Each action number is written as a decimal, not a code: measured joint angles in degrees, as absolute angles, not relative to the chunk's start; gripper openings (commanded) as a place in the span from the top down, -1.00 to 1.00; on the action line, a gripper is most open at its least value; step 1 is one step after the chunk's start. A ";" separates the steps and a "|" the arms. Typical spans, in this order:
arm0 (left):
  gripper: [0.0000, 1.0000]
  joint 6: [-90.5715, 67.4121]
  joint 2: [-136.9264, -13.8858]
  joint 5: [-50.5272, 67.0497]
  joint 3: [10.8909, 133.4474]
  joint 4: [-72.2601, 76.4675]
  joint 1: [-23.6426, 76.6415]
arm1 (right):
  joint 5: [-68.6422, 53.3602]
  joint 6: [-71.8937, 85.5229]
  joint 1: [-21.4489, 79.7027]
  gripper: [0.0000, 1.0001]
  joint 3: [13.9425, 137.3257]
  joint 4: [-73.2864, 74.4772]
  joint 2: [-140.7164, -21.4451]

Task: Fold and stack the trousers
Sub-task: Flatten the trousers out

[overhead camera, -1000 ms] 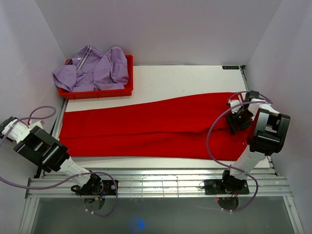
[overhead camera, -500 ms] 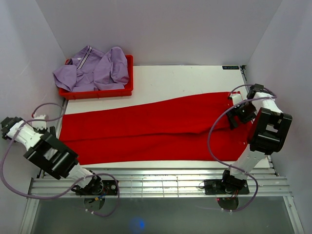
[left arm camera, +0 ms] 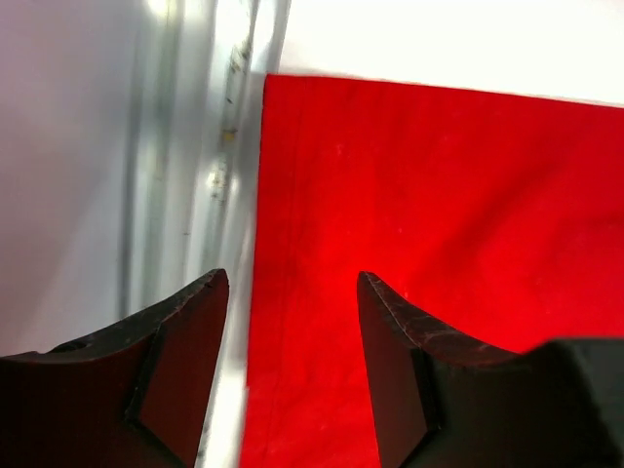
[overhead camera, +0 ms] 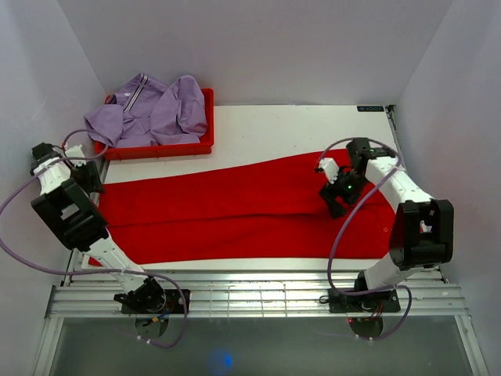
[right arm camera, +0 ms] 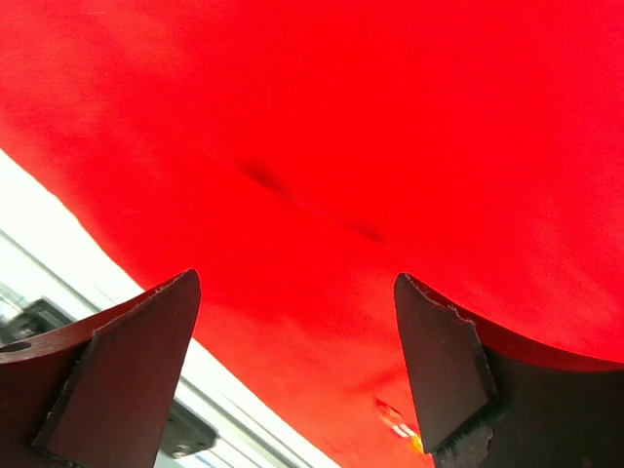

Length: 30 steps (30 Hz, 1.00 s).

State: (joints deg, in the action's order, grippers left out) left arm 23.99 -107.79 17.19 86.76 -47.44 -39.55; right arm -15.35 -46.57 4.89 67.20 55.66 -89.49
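White surface carries red trousers spread flat across it. Left pincer hangs wide over their left edge; right pincer gapes wide above the right part.

Locate the trousers laid flat on the table. They run from the table's left edge almost to its right edge and cover its near half. A bare strip of table lies behind them on the far side.

Locate the tray at the far left corner of the table, just behind the left end of the trousers. A garment lies heaped in it and hangs over its left rim.

The left gripper is above the left end of the trousers, on the near side of the tray. The right gripper is above the trousers, right of centre and well apart from the left gripper.
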 measured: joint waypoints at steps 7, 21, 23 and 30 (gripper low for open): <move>-0.32 18.68 -113.56 15.51 86.61 -46.52 -36.12 | -12.99 -42.46 9.85 -0.57 58.87 50.50 -92.77; 0.02 14.98 -117.45 10.09 85.58 -40.69 -30.96 | -7.40 -40.93 4.80 -0.48 56.84 43.70 -95.61; 0.47 15.07 -117.43 8.14 85.25 -39.68 -29.82 | -6.76 -41.19 4.34 -0.48 56.84 43.33 -95.61; 1.00 14.57 -118.96 5.30 87.64 -38.61 -26.20 | -4.16 -42.63 4.08 -0.47 56.84 42.59 -95.79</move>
